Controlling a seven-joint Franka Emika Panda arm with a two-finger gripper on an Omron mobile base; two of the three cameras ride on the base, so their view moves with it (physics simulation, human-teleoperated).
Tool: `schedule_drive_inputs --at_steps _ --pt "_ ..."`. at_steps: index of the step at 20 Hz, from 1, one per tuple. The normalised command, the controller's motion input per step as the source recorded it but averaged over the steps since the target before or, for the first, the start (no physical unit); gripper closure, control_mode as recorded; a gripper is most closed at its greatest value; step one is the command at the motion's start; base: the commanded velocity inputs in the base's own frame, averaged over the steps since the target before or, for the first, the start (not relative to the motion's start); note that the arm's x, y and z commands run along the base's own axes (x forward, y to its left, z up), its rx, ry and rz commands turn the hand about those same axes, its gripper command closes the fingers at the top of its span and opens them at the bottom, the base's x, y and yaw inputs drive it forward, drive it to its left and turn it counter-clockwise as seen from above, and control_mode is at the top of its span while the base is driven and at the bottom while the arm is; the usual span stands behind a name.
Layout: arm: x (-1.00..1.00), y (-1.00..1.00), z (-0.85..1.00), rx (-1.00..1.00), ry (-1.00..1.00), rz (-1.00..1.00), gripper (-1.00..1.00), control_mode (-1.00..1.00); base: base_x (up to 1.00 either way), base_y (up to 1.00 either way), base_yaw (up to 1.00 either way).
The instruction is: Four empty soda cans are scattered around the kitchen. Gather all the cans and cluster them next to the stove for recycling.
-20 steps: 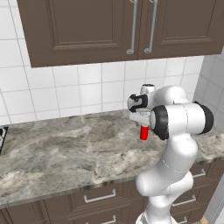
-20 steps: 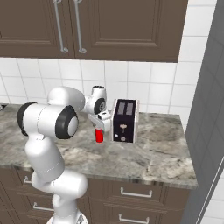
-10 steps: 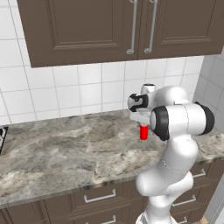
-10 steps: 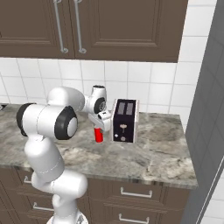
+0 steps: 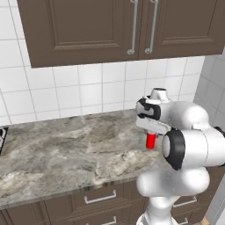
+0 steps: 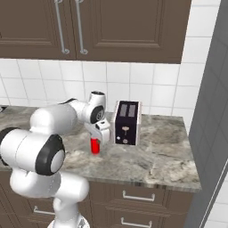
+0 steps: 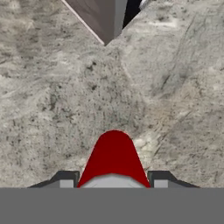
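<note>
My gripper [image 7: 113, 181] is clamped on the bright red soda can [image 6: 95, 145], which is held upright above the grey marbled counter [image 5: 66, 154] just beside the dark toaster [image 6: 126, 122]. I can make out no brand, label or lettering on either.

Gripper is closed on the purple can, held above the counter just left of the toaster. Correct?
Not quite: the can is bright red, not purple, as the right base view shows. The rest holds: the gripper is closed on it, above the counter left of the toaster.
</note>
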Motion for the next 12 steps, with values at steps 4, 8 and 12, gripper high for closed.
schedule_drive_inputs --at_steps 4,8,12 --pt "-1.00 0.10 0.22 0.01 -0.13 0.11 1.00 -1.00 0.00 0.00 0.00" --pt "-0.90 0.16 0.44 0.00 -0.04 0.25 1.00 -1.00 0.00 0.00 0.00" --pt "-0.54 0.10 0.62 0.00 0.07 0.41 1.00 -1.00 0.00 0.00 0.00"
